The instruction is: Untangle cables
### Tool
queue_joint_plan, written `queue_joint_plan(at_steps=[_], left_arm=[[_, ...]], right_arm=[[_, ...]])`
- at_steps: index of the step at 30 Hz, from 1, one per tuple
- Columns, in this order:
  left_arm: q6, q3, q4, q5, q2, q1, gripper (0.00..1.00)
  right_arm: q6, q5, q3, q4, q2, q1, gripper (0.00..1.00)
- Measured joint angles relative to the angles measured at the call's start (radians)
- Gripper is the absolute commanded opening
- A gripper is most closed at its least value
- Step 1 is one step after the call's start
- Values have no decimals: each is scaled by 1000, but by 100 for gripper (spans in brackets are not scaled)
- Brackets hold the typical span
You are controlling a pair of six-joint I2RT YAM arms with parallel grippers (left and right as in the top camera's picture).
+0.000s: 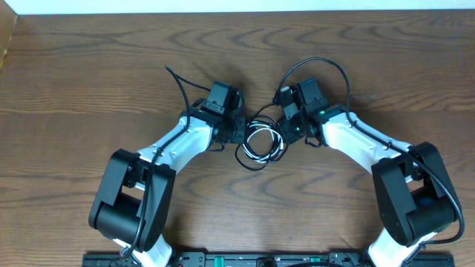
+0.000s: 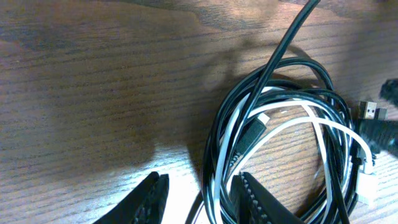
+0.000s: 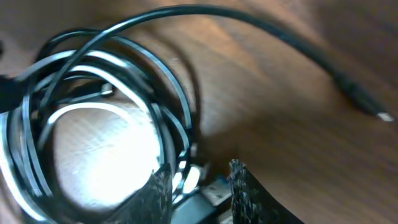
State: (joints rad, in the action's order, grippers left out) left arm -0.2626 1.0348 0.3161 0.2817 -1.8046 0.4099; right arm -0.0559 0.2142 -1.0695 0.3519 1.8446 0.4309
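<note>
The cables, one black and one white, lie coiled together on the wooden table between my two grippers. My left gripper stands open over the bundle's left edge; several strands run between its fingers, close to the right finger. A metal plug and a white plug lie at the coil's far side. My right gripper is open, with strands and a plug end between its jaws. One black cable end trails away from the coil.
The brown wooden table runs to a pale edge at the back. Thick black arm wires arch above the right gripper and beside the left one. Both arm bases stand at the front edge.
</note>
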Motion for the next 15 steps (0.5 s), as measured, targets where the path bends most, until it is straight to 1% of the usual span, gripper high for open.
queue_joint_plan(at_steps=[5,11,15], left_arm=[[0,0,-2,0,0,0,38],[0,0,-2,0,0,0,38],[0,0,-2,0,0,0,38]], right_arm=[[0,32,0,25,0,0,26],[0,42,0,58,0,0,19],[0,41,7,55,0,0,18]])
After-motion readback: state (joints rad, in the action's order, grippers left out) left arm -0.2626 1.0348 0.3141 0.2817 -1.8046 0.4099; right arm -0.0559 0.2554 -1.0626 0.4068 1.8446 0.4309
